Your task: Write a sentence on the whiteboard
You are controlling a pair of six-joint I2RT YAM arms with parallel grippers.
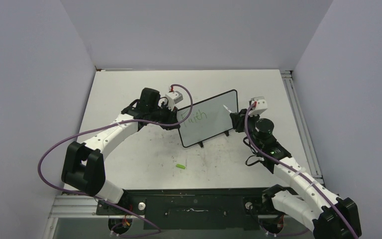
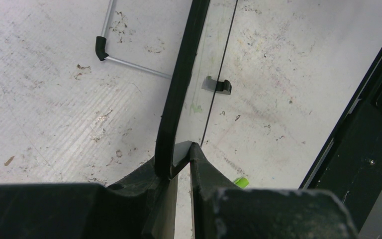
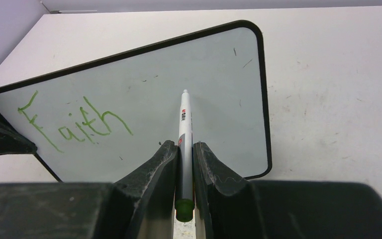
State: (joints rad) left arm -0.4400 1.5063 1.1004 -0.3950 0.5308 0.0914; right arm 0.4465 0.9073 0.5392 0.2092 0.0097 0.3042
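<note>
**Q:** Where is the whiteboard, and what holds it?

**A:** The whiteboard (image 1: 208, 119) stands tilted on the worktop (image 1: 129, 89). In the overhead view it is just past centre, toward twelve o'clock from the arm bases. The left tool (image 2: 181, 155) is pressed onto the thin black frame at the board's nine o'clock edge, one finger on each face. The right tool (image 3: 184, 149), at the board's three o'clock side, pinches a slim marker (image 3: 184, 124). Its tip is aimed at the bare middle of the board, and I cannot tell whether it touches.

**Q:** How much is written?

**A:** Of the sentence (image 3: 74, 122), only "Faith" shows, in thin green strokes on the board's left half. I judge that most of the writing remains.

**Q:** What are the surfaces like?

**A:** The board is glossy and pale grey-white, with rounded corners and a few dark specks. The worktop is matt white, scuffed and stained. The marker is a smooth round white barrel with a green rear end. A small lime-green piece (image 1: 180, 166), likely its cap, lies on the worktop at about seven o'clock from the board.

**Q:** What could go wrong from here?

**A:** The slick barrel could slide or twist in the pinch under hard pressure. The board is gripped at one edge only, so a push near the far side might swing or flex it and bend the strokes. Light pressure would leave gaps, and a finger brushing fresh ink would smear it.
</note>
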